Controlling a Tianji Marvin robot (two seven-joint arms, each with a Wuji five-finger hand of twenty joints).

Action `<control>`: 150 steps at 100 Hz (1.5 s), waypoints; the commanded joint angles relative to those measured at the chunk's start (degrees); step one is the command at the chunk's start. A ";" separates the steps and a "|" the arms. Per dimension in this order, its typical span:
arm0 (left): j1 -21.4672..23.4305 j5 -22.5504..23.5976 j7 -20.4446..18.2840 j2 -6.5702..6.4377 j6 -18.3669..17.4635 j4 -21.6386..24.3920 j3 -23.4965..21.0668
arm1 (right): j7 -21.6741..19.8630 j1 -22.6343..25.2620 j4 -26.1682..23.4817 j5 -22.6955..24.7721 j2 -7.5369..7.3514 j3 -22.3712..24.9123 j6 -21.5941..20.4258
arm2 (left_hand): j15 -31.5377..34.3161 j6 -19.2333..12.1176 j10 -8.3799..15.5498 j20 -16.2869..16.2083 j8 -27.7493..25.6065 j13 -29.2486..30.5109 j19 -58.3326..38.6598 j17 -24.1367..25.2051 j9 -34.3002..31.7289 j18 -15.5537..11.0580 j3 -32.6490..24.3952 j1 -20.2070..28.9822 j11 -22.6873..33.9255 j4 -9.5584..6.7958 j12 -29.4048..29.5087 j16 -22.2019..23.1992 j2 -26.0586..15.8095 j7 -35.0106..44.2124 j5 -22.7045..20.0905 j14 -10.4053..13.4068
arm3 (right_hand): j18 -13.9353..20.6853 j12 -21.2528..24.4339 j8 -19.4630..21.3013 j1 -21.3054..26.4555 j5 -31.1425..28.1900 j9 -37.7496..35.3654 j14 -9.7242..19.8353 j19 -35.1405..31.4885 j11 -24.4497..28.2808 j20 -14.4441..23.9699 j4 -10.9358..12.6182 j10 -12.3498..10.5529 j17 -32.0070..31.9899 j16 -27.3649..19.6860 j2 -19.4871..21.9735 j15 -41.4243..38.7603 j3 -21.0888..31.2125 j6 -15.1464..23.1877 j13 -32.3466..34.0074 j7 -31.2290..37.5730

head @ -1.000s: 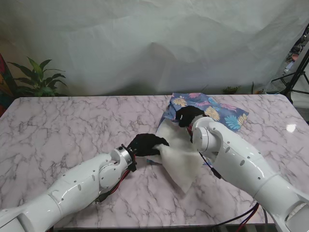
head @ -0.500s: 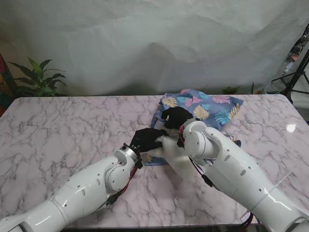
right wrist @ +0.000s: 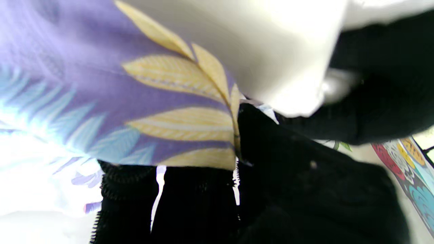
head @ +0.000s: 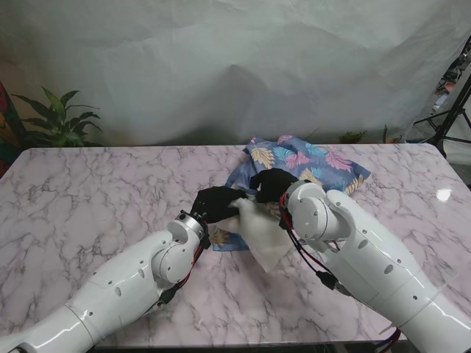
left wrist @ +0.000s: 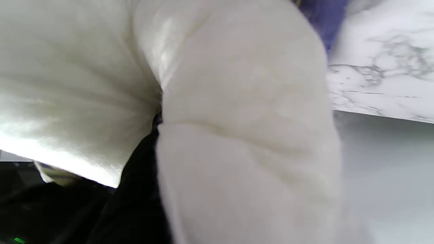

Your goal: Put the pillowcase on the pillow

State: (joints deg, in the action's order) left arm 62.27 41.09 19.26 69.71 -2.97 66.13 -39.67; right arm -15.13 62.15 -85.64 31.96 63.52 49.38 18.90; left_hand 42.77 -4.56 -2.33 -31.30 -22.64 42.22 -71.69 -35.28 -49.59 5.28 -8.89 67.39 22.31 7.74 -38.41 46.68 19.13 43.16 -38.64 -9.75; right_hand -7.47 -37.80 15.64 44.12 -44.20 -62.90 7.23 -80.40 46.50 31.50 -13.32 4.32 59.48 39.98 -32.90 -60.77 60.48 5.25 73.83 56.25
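Note:
A white pillow (head: 259, 234) lies on the marble table (head: 88, 198), its near corner pointing toward me. A blue-purple pillowcase with a leaf print (head: 313, 163) lies bunched just beyond it. My left hand (head: 215, 204), in a black glove, is shut on the pillow's far left corner; the pillow (left wrist: 237, 112) fills the left wrist view. My right hand (head: 273, 184), also gloved, is shut on the pillowcase's open edge. In the right wrist view the black fingers (right wrist: 193, 203) pinch the printed cloth (right wrist: 101, 101) against the white pillow (right wrist: 278, 47).
A potted green plant (head: 59, 121) stands off the table's far left corner. A white cloth backdrop (head: 235, 66) hangs behind the table. A dark tripod (head: 455, 110) stands at the far right. Cables trail along the right arm (head: 316, 268).
Both hands have come together near the pillow's far end. The right hand has dragged the pillowcase leftward toward the pillow, and the pillow has bunched up and shifted left.

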 commanded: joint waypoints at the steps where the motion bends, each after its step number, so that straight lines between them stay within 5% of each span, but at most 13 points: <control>1: -2.05 -1.15 -1.13 -0.64 0.85 -1.75 -0.62 | -0.27 1.46 0.00 -0.85 -0.61 -0.16 -0.38 | 3.17 5.21 -0.27 -1.77 -1.42 2.26 -3.58 -1.24 -3.61 -6.17 -8.50 6.58 2.66 -4.70 -2.39 1.27 -6.98 4.19 -2.01 0.36 | 0.39 -1.22 2.77 2.52 -5.67 -1.61 5.91 -1.85 4.78 1.03 1.43 -0.07 2.13 1.14 1.81 -5.23 2.78 6.08 2.44 6.57; 22: -3.99 -2.92 -0.97 0.15 -2.80 -6.59 2.23 | 2.57 0.71 0.68 -2.30 0.49 -0.68 2.68 | 1.96 4.43 0.29 -1.27 -1.00 2.85 -2.40 -1.46 -4.26 -6.17 -8.31 6.58 1.51 -4.69 -2.79 0.56 -6.60 3.91 -2.73 0.98 | 1.36 -1.36 3.12 1.50 -5.77 -1.96 7.90 -4.07 5.65 2.52 1.97 0.17 2.85 2.33 0.46 -8.39 4.71 6.31 2.42 6.93; 35: -4.07 -5.87 -0.01 1.56 -1.36 -7.58 2.44 | 8.58 1.14 -0.54 -10.73 3.39 -0.44 7.71 | 1.91 5.00 -0.03 -1.17 -0.73 3.08 -2.24 -1.82 -4.18 -6.14 -8.29 6.58 1.29 -4.70 -2.88 0.57 -6.95 3.62 -2.51 0.97 | 3.73 -0.95 3.41 3.13 -6.19 -1.13 13.82 -10.84 7.74 4.97 2.59 3.00 4.90 5.28 0.27 -16.48 5.27 3.34 2.61 7.16; 61: -1.16 -7.34 2.06 2.18 4.64 -1.82 -1.41 | 13.60 0.37 -4.33 -12.69 5.92 -2.12 16.76 | 1.86 6.27 -0.71 -1.06 -0.37 3.18 -2.05 -2.05 -3.79 -5.90 -8.16 6.58 1.38 -4.66 -2.82 0.59 -7.44 3.14 -1.86 0.96 | 8.02 1.02 2.79 4.01 -6.03 -0.46 19.63 -20.15 8.78 7.04 2.98 4.42 7.04 9.28 0.34 -23.70 5.00 1.39 2.65 6.92; 81: 1.08 -8.31 4.83 2.79 8.46 2.61 -4.65 | 9.82 -1.37 -3.63 -10.73 4.70 -3.59 19.20 | 1.81 6.27 -0.79 -0.90 -0.54 3.21 -1.94 -2.27 -3.65 -5.89 -8.29 6.58 1.77 -4.43 -2.48 0.48 -7.47 3.20 -1.85 1.00 | 8.60 1.54 2.33 3.79 -5.73 -0.26 20.09 -20.50 8.66 6.81 3.07 3.86 6.96 9.66 0.60 -23.55 4.46 1.69 2.57 6.75; 95: 0.38 -5.57 3.13 1.20 2.50 1.72 -4.60 | 8.11 -2.20 -1.14 -10.67 4.17 -3.76 20.40 | 0.28 3.94 0.75 -0.21 -1.58 2.65 -0.15 -1.47 -3.35 -6.51 -6.96 6.57 1.46 -4.82 -2.24 -0.37 -7.87 4.50 -1.46 2.20 | 8.21 1.78 2.08 3.68 -5.70 -0.30 19.81 -20.21 8.47 6.57 3.08 3.62 6.91 9.57 0.63 -23.25 4.32 1.98 2.62 6.64; 106: -1.76 -5.50 -0.21 0.06 -7.17 -2.20 -3.88 | 7.15 -2.75 0.59 -11.47 3.98 -3.45 21.79 | -2.19 3.48 1.83 0.48 -1.52 0.64 2.61 1.19 -2.04 -5.74 -7.89 6.56 0.23 -4.87 -0.87 -1.56 -7.44 4.59 -0.72 2.45 | 8.00 1.83 2.03 3.68 -5.68 -0.40 19.69 -20.20 8.45 6.49 3.11 3.59 6.91 9.56 0.56 -23.19 4.35 2.00 2.61 6.69; 121: -4.06 -4.55 -6.88 -1.88 -11.60 -5.05 -2.57 | 7.03 -3.35 2.70 -12.46 4.09 -2.77 23.38 | -12.92 6.95 -0.55 1.33 1.39 -6.24 10.71 9.71 10.23 -4.30 -8.94 6.32 -1.74 -5.26 4.57 2.81 -5.17 -5.28 7.70 1.96 | 7.88 1.82 1.99 3.72 -5.70 -0.40 19.59 -20.51 8.50 6.50 3.13 3.81 7.03 9.66 0.56 -23.44 4.39 1.98 2.68 6.79; 123: -4.17 -4.68 -8.36 -2.21 -11.79 -4.99 -2.57 | 7.09 -3.46 3.06 -12.63 4.15 -2.70 23.50 | -13.53 7.42 -1.17 1.29 1.50 -8.67 12.09 11.53 14.34 -3.63 -8.40 5.24 -0.31 -5.94 7.23 0.90 -5.75 -7.72 9.04 1.82 | 7.91 1.80 1.98 3.73 -5.72 -0.42 19.67 -20.65 8.54 6.53 3.13 3.86 7.07 9.71 0.53 -23.57 4.39 1.87 2.69 6.83; 125: -4.29 -4.67 -9.81 -2.61 -11.95 -4.83 -2.58 | 7.15 -3.58 3.43 -12.79 4.21 -2.65 23.57 | -13.50 8.02 -1.94 1.39 1.41 -12.61 14.27 14.46 19.77 -2.44 -7.72 2.88 0.61 -6.27 12.95 -6.20 -6.25 -10.53 11.12 1.65 | 7.94 1.79 1.98 3.73 -5.71 -0.42 19.72 -20.70 8.56 6.55 3.12 3.85 7.08 9.74 0.50 -23.62 4.38 1.82 2.69 6.84; 130: -4.79 -3.45 -12.22 -3.66 -12.59 -4.55 -2.43 | 7.15 -3.98 4.37 -13.26 4.32 -2.60 23.69 | -16.17 8.97 -2.89 2.35 1.64 -18.45 19.00 20.16 26.77 -0.08 -8.37 -2.39 -0.89 -6.74 15.61 -11.48 -6.07 -14.61 14.13 1.17 | 8.09 1.76 1.95 3.74 -5.73 -0.50 19.93 -20.91 8.64 6.59 3.11 3.77 7.12 9.85 0.52 -23.83 4.41 1.82 2.69 6.87; 138: -5.57 -0.75 -16.31 -5.30 -13.71 -3.94 -2.23 | 7.23 -4.75 6.21 -14.48 4.69 -2.62 23.92 | -20.89 10.26 -4.12 4.74 3.20 -26.07 25.69 26.88 35.89 2.41 -7.90 -8.17 -4.11 -6.42 17.22 -15.76 -5.27 -21.28 19.82 0.08 | 8.29 1.75 1.94 3.74 -5.79 -0.48 20.15 -21.20 8.69 6.65 3.09 3.81 7.17 10.02 0.48 -24.10 4.42 1.76 2.67 6.97; 150: -6.55 1.67 -22.74 -7.55 -16.90 -2.35 -2.69 | 7.48 -6.09 9.18 -16.25 5.35 -2.85 24.50 | -25.70 12.06 -6.79 8.30 4.32 -37.14 34.37 33.65 42.50 4.09 -5.34 -13.55 -17.85 -6.41 21.09 -20.57 -5.02 -30.10 26.00 -1.16 | 8.50 1.72 1.93 3.71 -5.78 -0.52 20.40 -21.48 8.79 6.70 3.08 3.81 7.21 10.21 0.46 -24.39 4.50 1.88 2.66 7.04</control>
State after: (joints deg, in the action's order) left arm 57.07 42.68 -1.56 64.00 -17.34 63.74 -42.02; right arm -7.64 56.99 -78.44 16.57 68.37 46.53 42.40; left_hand 20.09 4.01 -8.04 -25.17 -19.26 9.84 -41.25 -4.85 -11.44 7.68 -15.24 56.55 10.18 2.81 -18.09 28.48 15.47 17.10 -16.09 -9.92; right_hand -1.20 -35.74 16.41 44.11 -45.29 -62.05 16.90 -96.55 51.24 37.42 -12.47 5.66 64.35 49.17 -34.15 -79.02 62.01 4.37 74.46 58.01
